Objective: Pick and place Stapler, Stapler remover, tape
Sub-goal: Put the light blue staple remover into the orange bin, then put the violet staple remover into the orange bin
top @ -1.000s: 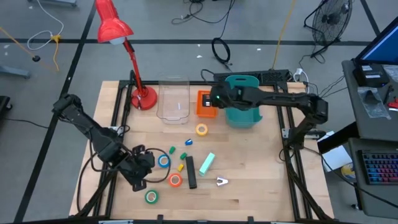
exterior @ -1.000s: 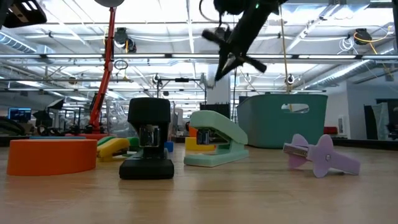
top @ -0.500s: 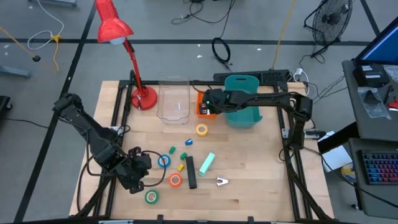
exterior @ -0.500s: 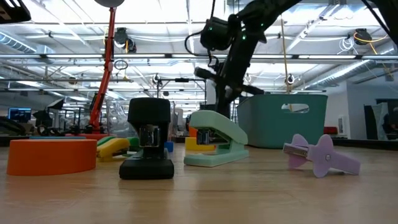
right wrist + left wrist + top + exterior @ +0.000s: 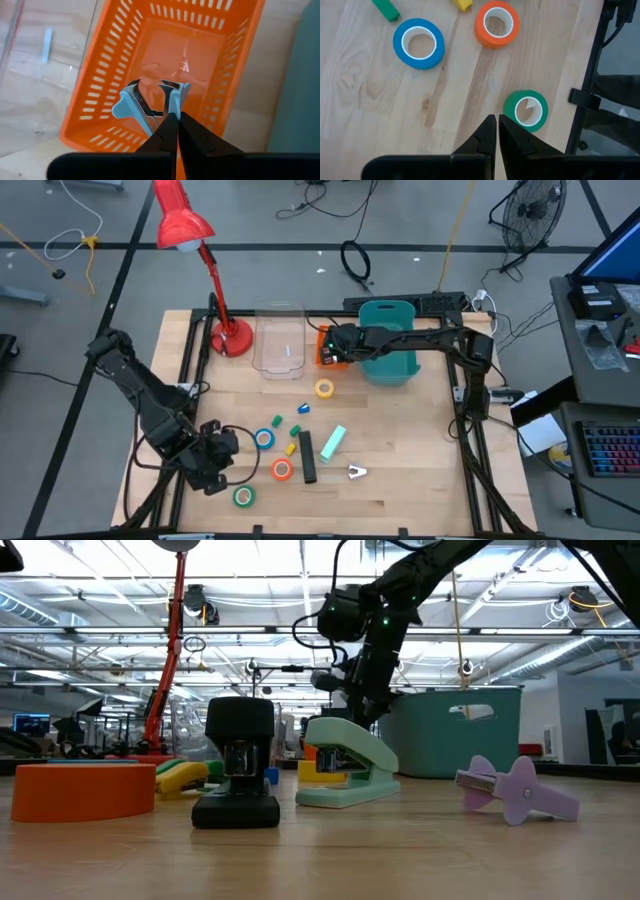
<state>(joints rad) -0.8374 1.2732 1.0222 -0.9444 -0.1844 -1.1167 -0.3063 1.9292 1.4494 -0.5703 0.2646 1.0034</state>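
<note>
**Now over the orange basket — right claw carrying a blue staple remover**

Over the last second the right arm has come almost straight down, so the right gripper (image 5: 174, 116) now hangs just above the orange basket (image 5: 100, 85). It's pinching a light-blue staple remover (image 5: 145, 102) between pressed-together fingers; the remover dangles over the basket's open mouth, not yet inside or let go. Judgement: the place step is almost done, only lowering and letting go are left.

The left arm has pulled back toward the table's near-left corner. The left gripper (image 5: 496, 131) is pressed together on nothing, just beside the green tape roll (image 5: 525, 110); blue tape (image 5: 419, 43) and orange tape (image 5: 496, 23) lie farther ahead, and yellow tape (image 5: 324, 389) sits mid-table.

Still to move: the mint stapler (image 5: 333, 441), black stapler (image 5: 307, 457) and a lilac remover (image 5: 356, 471) — all well apart from either claw.
</note>
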